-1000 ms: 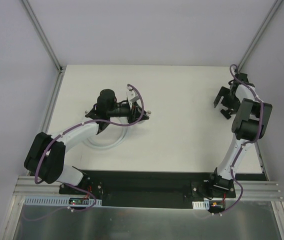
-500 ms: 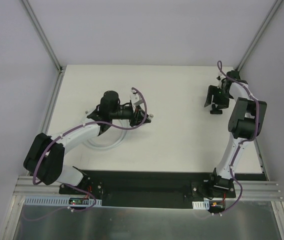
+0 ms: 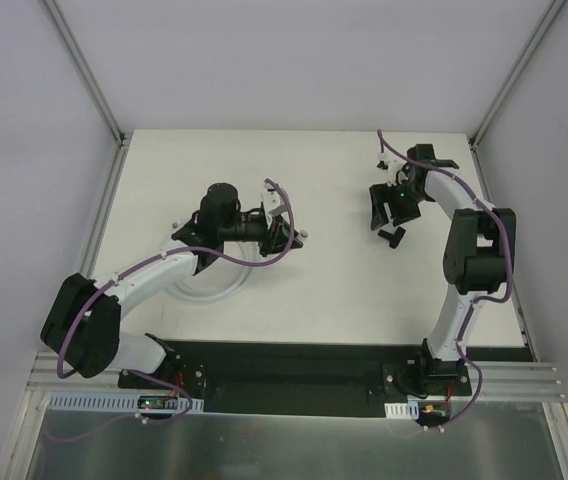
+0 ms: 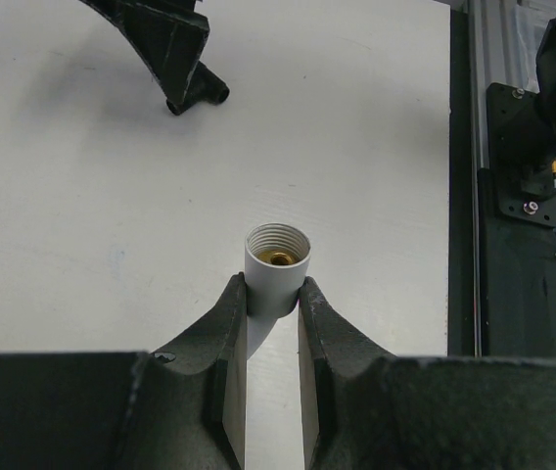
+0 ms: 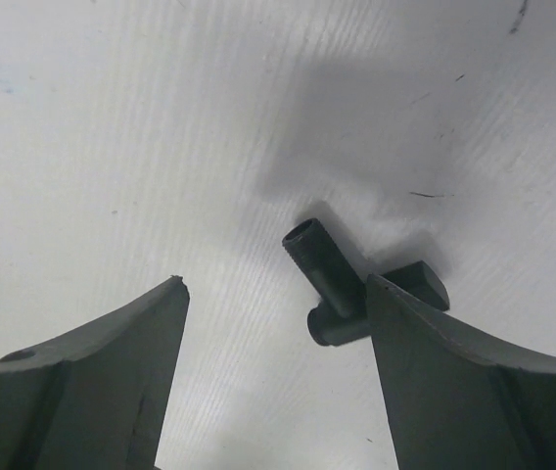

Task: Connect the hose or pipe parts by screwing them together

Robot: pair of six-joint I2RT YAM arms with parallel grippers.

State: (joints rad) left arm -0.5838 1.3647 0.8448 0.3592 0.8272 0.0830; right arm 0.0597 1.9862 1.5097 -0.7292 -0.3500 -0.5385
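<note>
My left gripper (image 4: 273,294) is shut on the hose's grey threaded end fitting (image 4: 277,266), whose open mouth faces the camera with brass inside. From above, that gripper (image 3: 292,237) sits left of centre, and the white hose (image 3: 207,287) coils on the table behind it. The black T-shaped connector (image 5: 340,282) lies on the table, threaded end up-left, against the inner face of one finger (image 5: 435,372) of my open right gripper (image 5: 274,286), which partly hides it. From above, the right gripper (image 3: 388,212) hovers over the connector (image 3: 394,237).
A black mounting strip (image 3: 294,365) runs along the table's near edge, with metal frame posts (image 3: 84,70) at the back corners. Purple cables (image 3: 264,255) loop off both arms. In the left wrist view the right gripper's fingers (image 4: 175,54) show at the top left.
My right arm has swung left from the table's right edge, bringing the black connector along, with its jaws somewhat narrower. The left gripper has shifted slightly, still holding the fitting.
</note>
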